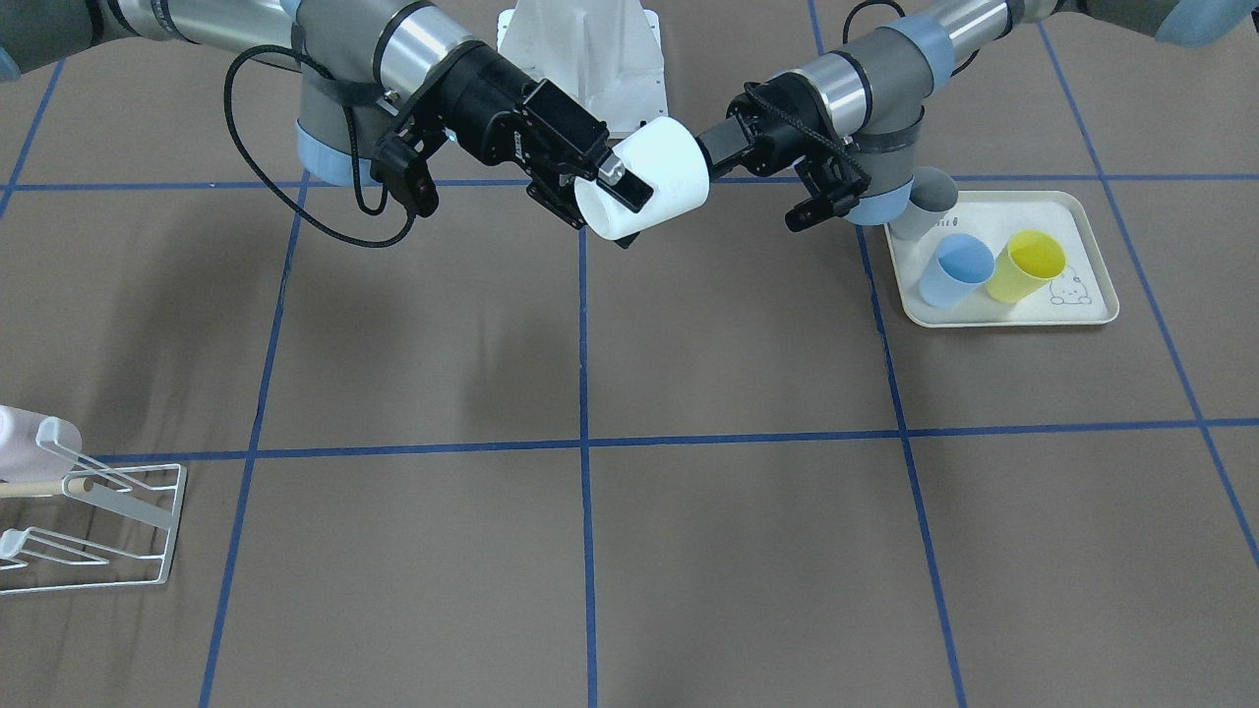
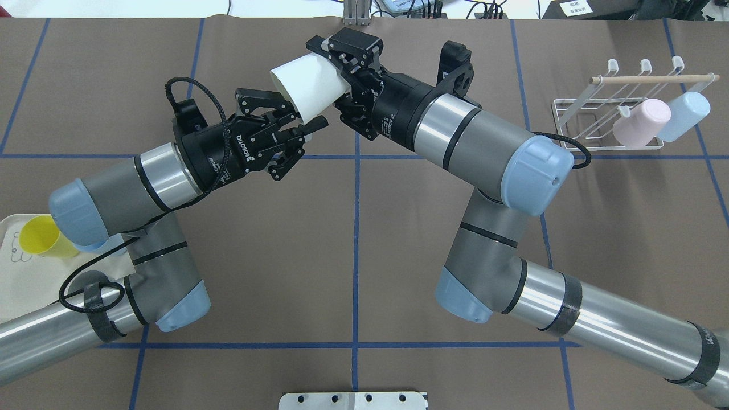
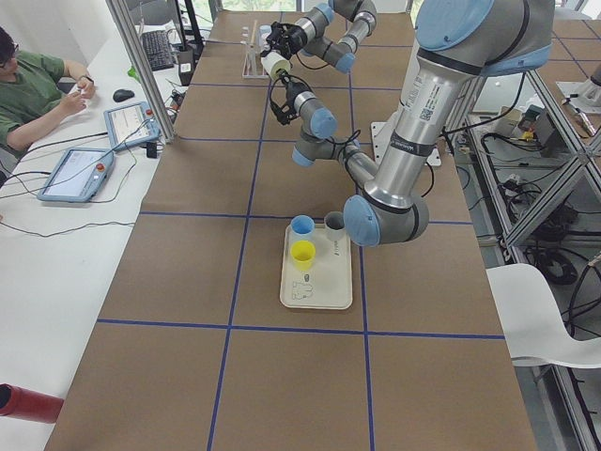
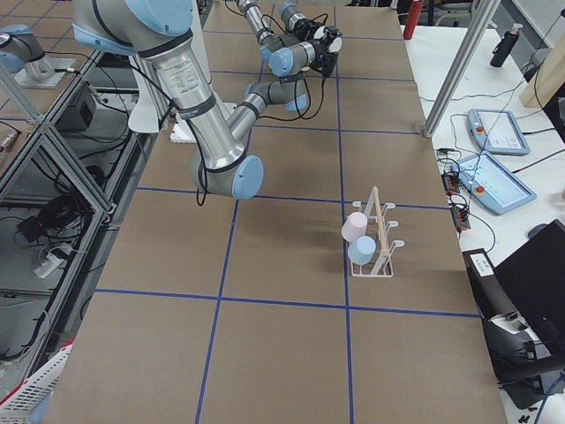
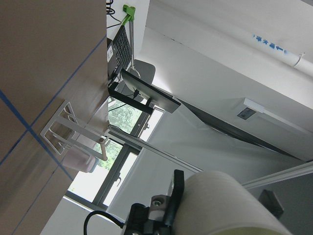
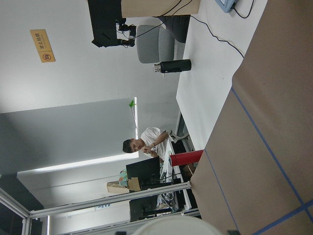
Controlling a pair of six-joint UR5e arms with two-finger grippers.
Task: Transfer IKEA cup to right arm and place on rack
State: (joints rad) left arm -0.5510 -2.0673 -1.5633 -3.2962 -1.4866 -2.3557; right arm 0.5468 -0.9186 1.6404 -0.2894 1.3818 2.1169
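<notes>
The white IKEA cup (image 1: 659, 162) (image 2: 304, 85) hangs on its side above the table's middle, well out in front of the robot's base. The right arm's gripper (image 1: 615, 187) (image 2: 342, 74) is shut on the cup's base end. My left gripper (image 1: 713, 147) (image 2: 299, 126) sits at the cup's rim with its fingers just starting to open. In the left wrist view the cup (image 5: 230, 205) fills the bottom right. The white wire rack (image 2: 603, 114) (image 1: 98, 521) (image 4: 375, 243) stands at the table's right end, with a pink cup (image 2: 641, 128) and a light-blue cup (image 2: 686, 117) on its prongs.
A cream tray (image 1: 1082, 226) by my left arm holds a blue cup (image 1: 959, 270), a yellow cup (image 1: 1028, 265) and a grey cup (image 1: 925, 202). A person (image 3: 28, 89) sits at the side desk beyond the table.
</notes>
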